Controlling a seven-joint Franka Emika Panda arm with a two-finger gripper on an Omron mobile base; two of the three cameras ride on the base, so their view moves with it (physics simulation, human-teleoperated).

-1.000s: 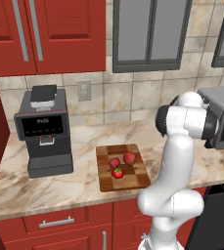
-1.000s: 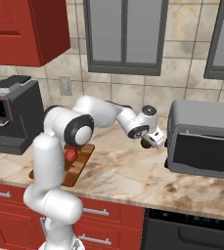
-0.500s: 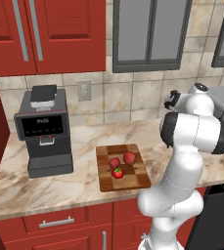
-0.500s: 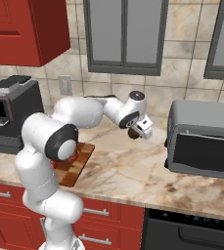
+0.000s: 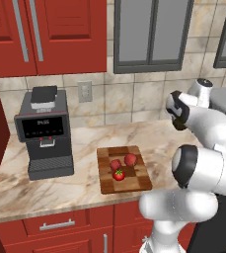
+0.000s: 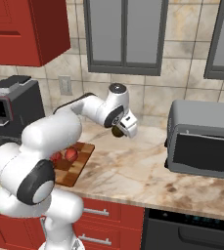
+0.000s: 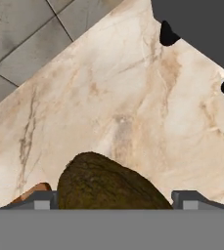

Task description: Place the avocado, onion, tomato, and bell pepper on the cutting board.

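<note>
Partly hidden, the gripper (image 6: 119,131) hangs above the marble counter (image 6: 133,171) with its jaws pinching the avocado (image 7: 106,184); in the hand view the dark olive fruit sits between the two finger tips (image 7: 41,200) and its lower part is hidden behind the grey body of the gripper. From the right base camera the avocado (image 6: 117,131) is only a small dark lump under the white hand, and how the fingers meet it is too small to make out there. In the left base view the robot's own forearm covers the hand, so the grasp cannot be seen from that side. Well to the left of the gripper lies the cutting board (image 5: 134,180), flat on the counter, carrying the tomato (image 5: 118,174) with its green stem and two plain reddish round items (image 5: 130,159) just behind it; from the right base view the arm's big white links cover the near part of the board (image 6: 79,163). A black coffee machine (image 5: 44,133) stands left of the board, and a grey toaster oven (image 6: 201,139) stands on the counter to the right, well apart from the gripper.
</note>
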